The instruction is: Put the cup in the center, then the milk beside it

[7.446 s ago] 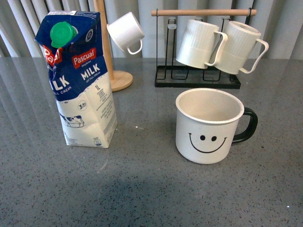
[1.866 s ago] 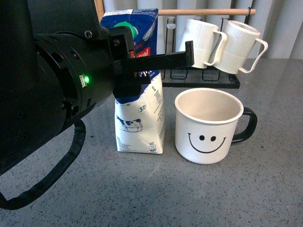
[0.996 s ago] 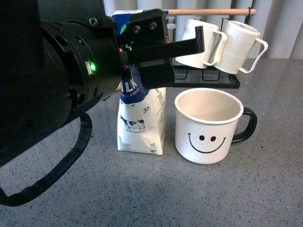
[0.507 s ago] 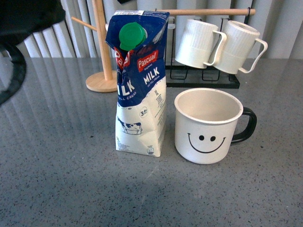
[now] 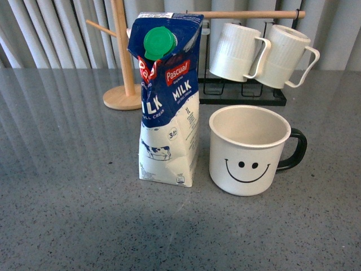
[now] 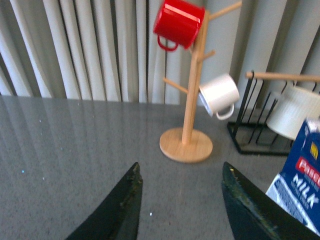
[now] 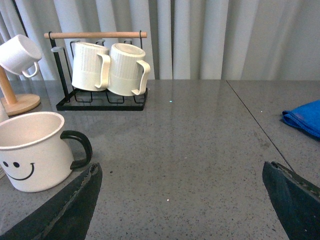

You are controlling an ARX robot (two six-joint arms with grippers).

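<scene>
The cup (image 5: 247,150), white with a black smiley face and black handle, stands upright near the table's middle. The milk (image 5: 167,100), a blue-and-white carton with a green cap, stands upright just to its left, a small gap between them. Neither arm shows in the front view. My left gripper (image 6: 181,175) is open over bare table, with a corner of the milk (image 6: 301,187) beside one finger. The right gripper (image 7: 181,172) is open and holds nothing, off to the handle side of the cup (image 7: 33,151).
A wooden mug tree (image 5: 119,56) stands behind the milk, holding a red mug (image 6: 179,23) and a small white cup (image 6: 218,95). A black rack (image 5: 242,95) with two ribbed white mugs (image 5: 259,52) sits behind the cup. A blue cloth (image 7: 305,118) lies at the far right.
The left arm, which filled the front view around the milk a second ago, has pulled away out of that view. The milk stands free beside the cup, moved from the left.
</scene>
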